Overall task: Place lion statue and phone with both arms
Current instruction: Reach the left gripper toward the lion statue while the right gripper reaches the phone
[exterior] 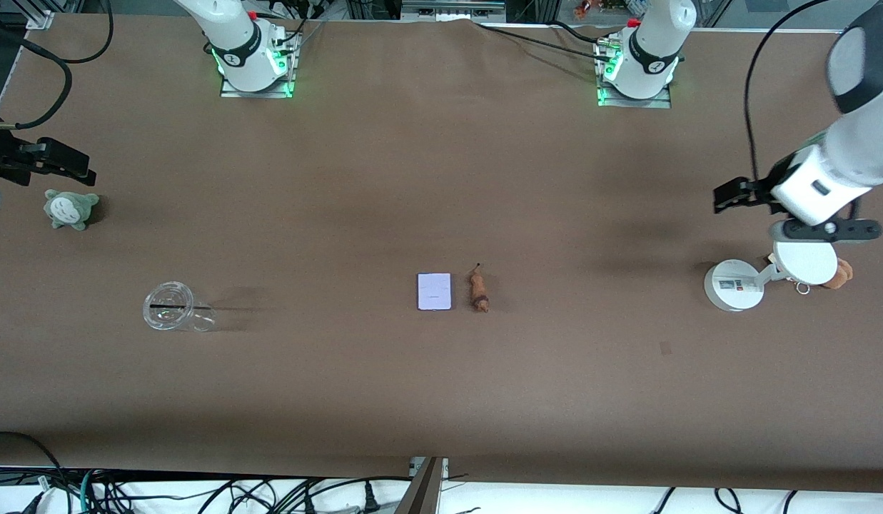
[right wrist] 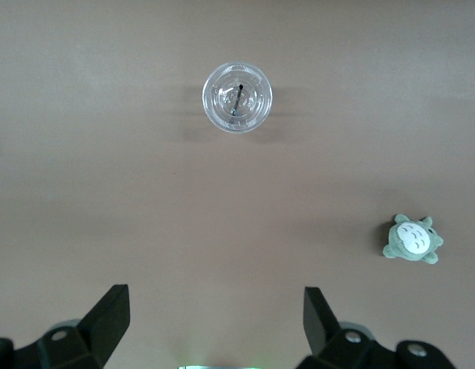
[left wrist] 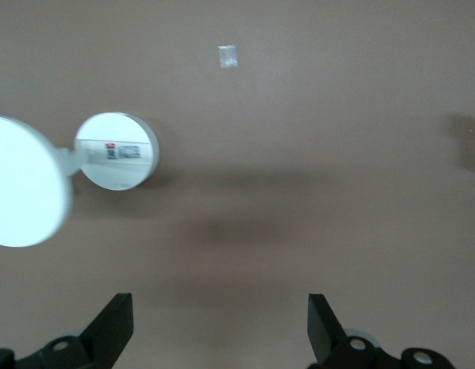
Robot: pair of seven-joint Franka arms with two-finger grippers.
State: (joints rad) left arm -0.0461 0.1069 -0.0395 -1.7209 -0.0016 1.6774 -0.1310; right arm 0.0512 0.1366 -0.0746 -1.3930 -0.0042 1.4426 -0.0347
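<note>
Lavender-white flat rectangular phone (exterior: 434,291) lies mid-table just beside the reddish-brown lion statue (exterior: 478,289). The left gripper (left wrist: 220,327) hangs empty, jaws wide, near the white disc stand (exterior: 732,285); the right gripper (right wrist: 216,323) likewise, above the grey-green plush toy (exterior: 71,208).

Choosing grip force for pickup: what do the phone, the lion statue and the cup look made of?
Phone: hard, smooth plastic or glass, judging by its flat pale lavender face. Lion statue: rigid reddish-brown, perhaps resin or wood; too small to tell. Cup: thin clear plastic, see-through with a dark straw inside.
</note>
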